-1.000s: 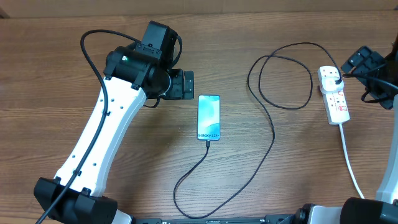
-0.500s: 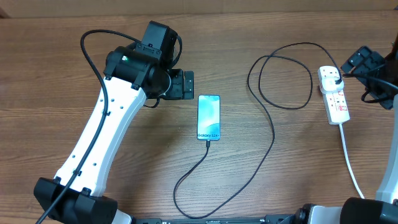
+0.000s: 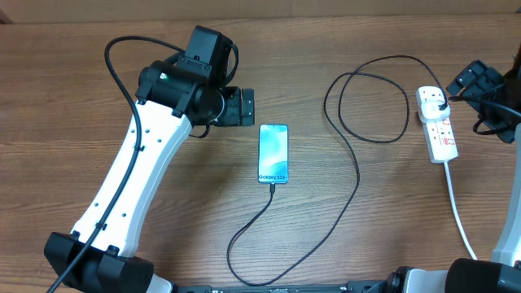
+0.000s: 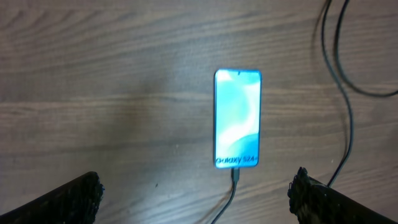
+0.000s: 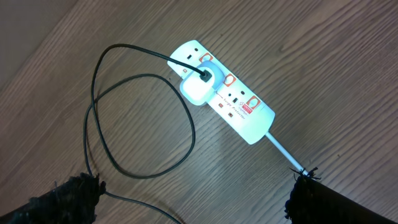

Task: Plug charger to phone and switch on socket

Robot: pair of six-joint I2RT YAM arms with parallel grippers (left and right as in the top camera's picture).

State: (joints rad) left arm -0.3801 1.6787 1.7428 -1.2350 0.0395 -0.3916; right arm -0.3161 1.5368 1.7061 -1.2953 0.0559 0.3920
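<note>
Overhead view: phone [image 3: 273, 154] flat at the middle of the counter [image 3: 65, 98], screen lit; charger [image 3: 358, 175] cable looping from its near edge out to the socket [image 3: 437, 124] on the far right. Left wrist view: connector tip [image 4: 236, 174] apparently seated in the phone's near end, left fingers [image 4: 68, 199] spread wide above it, holding nothing. Right wrist view: right fingers [image 5: 62, 199] equally wide and empty over the socket, plug [image 5: 198, 88] seated at its far end. Probably left to do: the switch [image 5: 205, 58]. Bring the right fingers together first, lower one tip onto the red-marked switch beside the plug, press straight down, keep clear of the cable loop. Impossible to tell whether already on.
</note>
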